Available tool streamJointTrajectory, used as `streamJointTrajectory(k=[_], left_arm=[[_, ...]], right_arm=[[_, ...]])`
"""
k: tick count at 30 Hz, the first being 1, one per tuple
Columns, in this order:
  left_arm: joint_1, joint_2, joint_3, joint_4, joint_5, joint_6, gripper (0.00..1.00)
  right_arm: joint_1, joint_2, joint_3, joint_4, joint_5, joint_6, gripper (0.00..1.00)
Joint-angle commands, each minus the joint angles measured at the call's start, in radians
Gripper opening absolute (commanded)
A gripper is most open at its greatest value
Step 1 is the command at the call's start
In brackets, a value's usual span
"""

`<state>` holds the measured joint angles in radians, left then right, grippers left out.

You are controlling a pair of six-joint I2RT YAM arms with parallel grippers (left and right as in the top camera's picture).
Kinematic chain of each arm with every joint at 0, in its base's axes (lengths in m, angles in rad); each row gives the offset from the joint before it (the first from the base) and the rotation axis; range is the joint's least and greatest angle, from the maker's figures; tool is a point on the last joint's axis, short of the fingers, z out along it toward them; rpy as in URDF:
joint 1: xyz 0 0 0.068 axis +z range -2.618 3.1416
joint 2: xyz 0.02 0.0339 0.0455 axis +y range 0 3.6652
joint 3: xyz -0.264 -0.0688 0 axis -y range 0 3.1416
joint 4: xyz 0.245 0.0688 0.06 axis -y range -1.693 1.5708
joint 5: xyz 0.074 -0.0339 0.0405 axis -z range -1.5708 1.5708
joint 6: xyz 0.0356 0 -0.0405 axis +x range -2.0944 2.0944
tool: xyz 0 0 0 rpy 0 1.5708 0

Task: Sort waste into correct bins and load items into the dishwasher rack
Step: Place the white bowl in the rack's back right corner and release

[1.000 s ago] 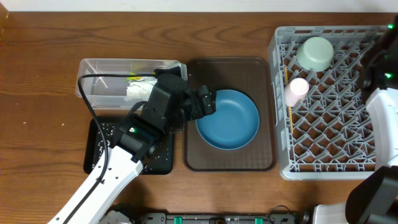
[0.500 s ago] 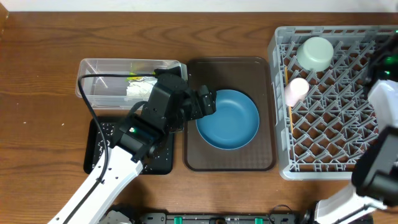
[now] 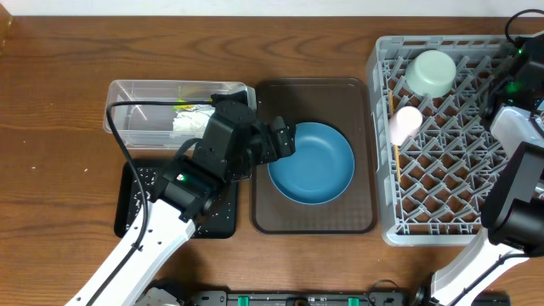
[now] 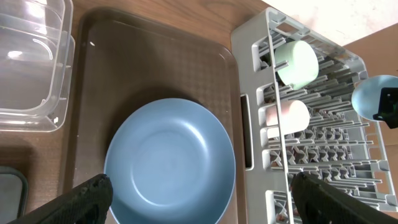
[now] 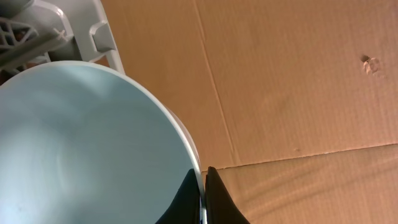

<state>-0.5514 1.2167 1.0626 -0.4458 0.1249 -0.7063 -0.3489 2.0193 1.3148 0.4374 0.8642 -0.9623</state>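
From above, the left gripper (image 3: pixel 283 140) hovers at the left rim of the blue plate (image 3: pixel 316 163), which lies flat on the brown serving tray (image 3: pixel 357 212), not yet in the dishwasher rack (image 3: pixel 450 170). The mint-green bowl (image 3: pixel 431 72) and the pink cup (image 3: pixel 406 123) sit among the rack's pegs. A thin wooden strip along its left edge looks like the chopsticks (image 3: pixel 394 166), though it is too slim to be sure. The crumpled tissue (image 3: pixel 191 124) and the snack wrapper (image 3: pixel 183 106) are in the clear tub (image 3: pixel 136 93). White rice grains (image 3: pixel 143 180) speckle the black tray (image 3: pixel 132 217) on the counter (image 3: pixel 51 127). So the waste appears sorted. The right arm (image 3: pixel 518 127) reaches toward the rack's right side.

In the left wrist view the left gripper's fingers (image 4: pixel 87 196) are spread wide with nothing between them, and the plate sits below, untouched. At the far right the small pale-blue bowl (image 4: pixel 372 96) hangs beside the rack, with the right gripper (image 4: pixel 388 101) on it.

In the right wrist view the right gripper is pinched tight on the rim of that bowl, with a corner of the rack above it and cardboard (image 5: pixel 298 93) beyond. By my reading this bowl and the plate are all that remain to load.
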Motion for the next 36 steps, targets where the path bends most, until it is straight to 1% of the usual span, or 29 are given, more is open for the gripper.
streamJointTrajectory(k=[1, 9, 12, 13, 15, 18, 23, 29, 30, 31, 33, 36], left_arm=[[0.002, 0.002, 0.0, -0.002, -0.005, 0.006, 0.95], [0.002, 0.002, 0.0, -0.002, -0.005, 0.006, 0.95], [0.002, 0.002, 0.0, -0.002, -0.005, 0.006, 0.95], [0.002, 0.002, 0.0, -0.002, -0.005, 0.006, 0.95], [0.002, 0.002, 0.0, -0.002, -0.005, 0.006, 0.95], [0.002, 0.002, 0.0, -0.002, -0.005, 0.006, 0.95], [0.002, 0.002, 0.0, -0.002, -0.005, 0.006, 0.95], [0.002, 0.002, 0.0, -0.002, -0.005, 0.006, 0.95], [0.002, 0.002, 0.0, -0.002, -0.005, 0.006, 0.95], [0.002, 0.002, 0.0, -0.002, -0.005, 0.006, 0.95], [0.002, 0.002, 0.0, -0.002, -0.005, 0.006, 0.95], [0.002, 0.002, 0.0, -0.002, -0.005, 0.006, 0.95]], right_arm=[[0.022, 0.031, 0.003, -0.037, -0.026, -0.003, 0.01], [0.093, 0.031, 0.003, -0.102, -0.035, 0.031, 0.01], [0.12, 0.031, 0.003, -0.15, -0.035, 0.068, 0.02], [0.128, 0.031, 0.003, -0.17, -0.035, 0.079, 0.07], [0.142, 0.031, 0.003, -0.206, -0.035, 0.103, 0.23], [0.162, 0.031, 0.003, -0.248, -0.062, 0.132, 0.44], [0.199, 0.031, 0.003, -0.274, -0.095, 0.137, 0.58], [0.254, 0.031, 0.003, -0.274, -0.11, 0.14, 0.7], [0.264, 0.031, 0.003, -0.274, -0.11, 0.14, 0.78], [0.273, 0.031, 0.003, -0.274, -0.109, 0.148, 0.9], [0.291, 0.03, 0.003, -0.274, -0.109, 0.188, 0.99], [0.306, 0.019, 0.003, -0.277, -0.109, 0.275, 0.99]])
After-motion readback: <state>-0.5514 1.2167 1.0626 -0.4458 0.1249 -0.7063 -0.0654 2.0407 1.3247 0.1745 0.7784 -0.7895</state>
